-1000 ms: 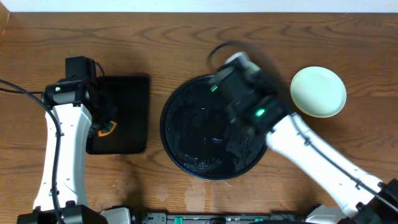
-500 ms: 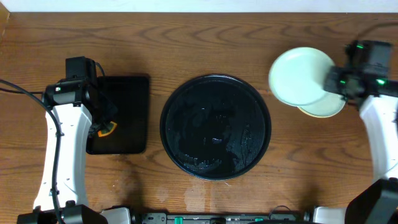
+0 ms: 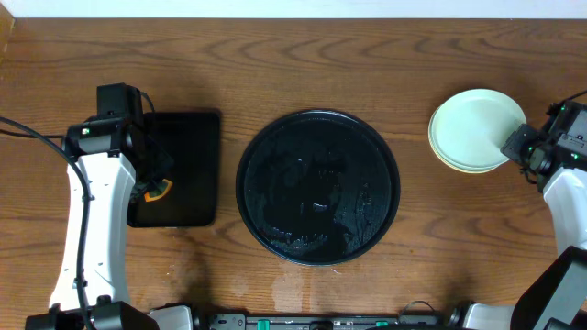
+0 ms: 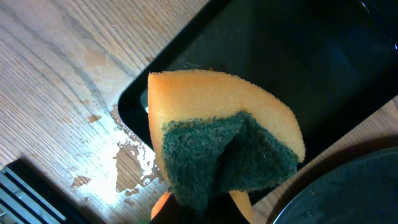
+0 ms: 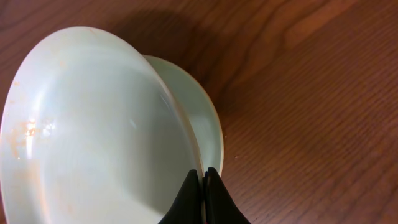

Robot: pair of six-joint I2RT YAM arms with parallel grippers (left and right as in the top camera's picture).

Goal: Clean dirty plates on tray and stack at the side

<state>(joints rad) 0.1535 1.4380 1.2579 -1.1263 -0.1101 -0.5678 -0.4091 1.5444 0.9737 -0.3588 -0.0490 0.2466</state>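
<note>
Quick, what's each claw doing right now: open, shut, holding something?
Left gripper: closed, holding the sponge.
Right gripper: closed on the rim of the top mint-green plate.

I think this is a robot laboratory arranged as a small dish-washing station, not a real kitchen. The work surface is a bare wooden table (image 3: 275,73), with a plain white strip (image 3: 275,7) along the top edge of the overhead frame. My left arm (image 3: 92,211) is white, with a black cable (image 3: 27,133) at the left edge, and a black mounting rail (image 3: 303,323) runs along the bottom edge. The kitchen part is small: a wet round tray (image 3: 275,147) in the centre, a rectangular tray (image 3: 188,165) at the left, a sponge (image 4: 224,137), plates (image 3: 472,128) at the right, and a water puddle (image 4: 134,174) on the wood.
</note>
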